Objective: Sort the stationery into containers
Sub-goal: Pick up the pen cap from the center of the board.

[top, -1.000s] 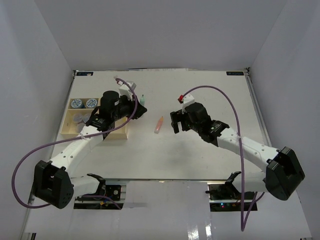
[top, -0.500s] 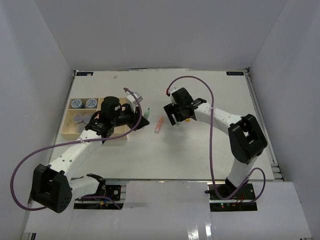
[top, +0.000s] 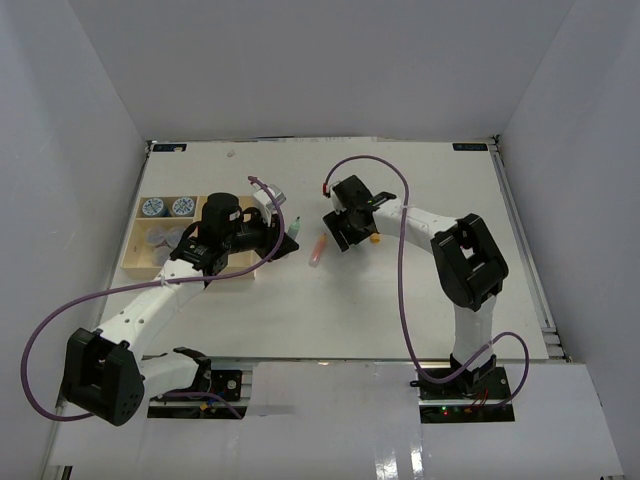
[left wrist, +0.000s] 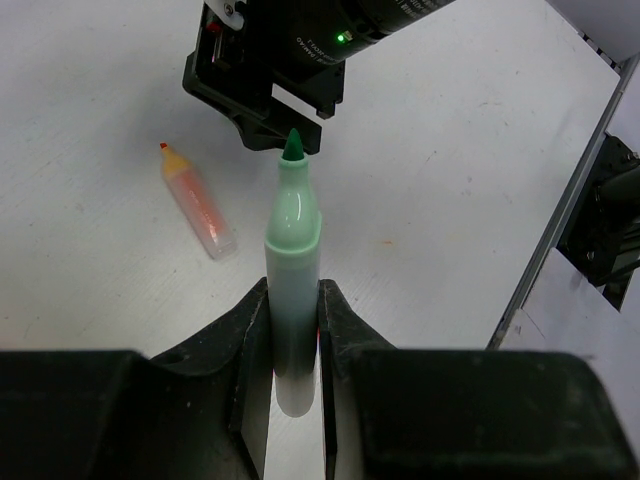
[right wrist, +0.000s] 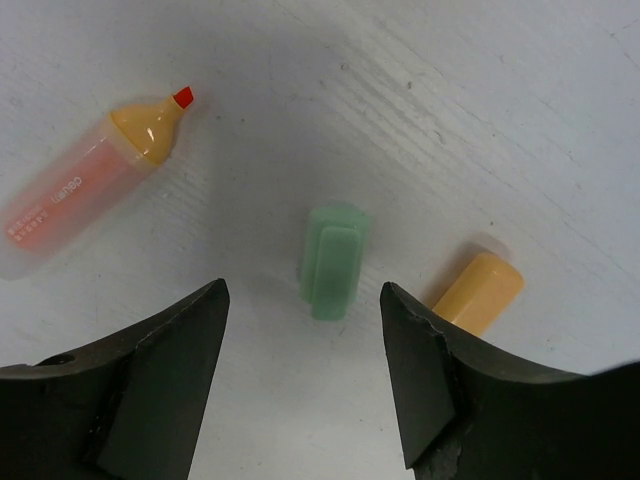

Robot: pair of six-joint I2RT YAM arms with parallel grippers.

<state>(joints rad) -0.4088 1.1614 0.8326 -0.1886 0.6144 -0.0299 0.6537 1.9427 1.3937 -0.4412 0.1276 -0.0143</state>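
Both arms have shifted in the last second: my right arm has folded its elbow in toward its base, and my left has drawn the green marker (left wrist: pixel 293 230) a little nearer the arm bases. I take the wooden tray (top: pixel 137 262) as my landmark. Blue-lidded jars (top: pixel 152 207) sit in its far compartments and grey-purple jars (top: pixel 166 238) in the ones nearer the arms.

My left gripper (left wrist: pixel 293 290) hangs just right of the tray, clamped on the marker's barrel with the bare tip pointing away from the tray. My right gripper (right wrist: pixel 303 285) hovers farther right, fingers spread wide and holding nothing, straddling the green cap (right wrist: pixel 333 260) on the table (right wrist: pixel 520 90). An uncapped orange highlighter (right wrist: pixel 90 205) lies between tray and cap. A yellow cap (right wrist: pixel 480 292) rests just beyond the green one.

I judge the green cap light, rigid and slick, likely to skate or squirt out. I'd close across its long flat sides at mid-length, low to the table, and squeeze gently.
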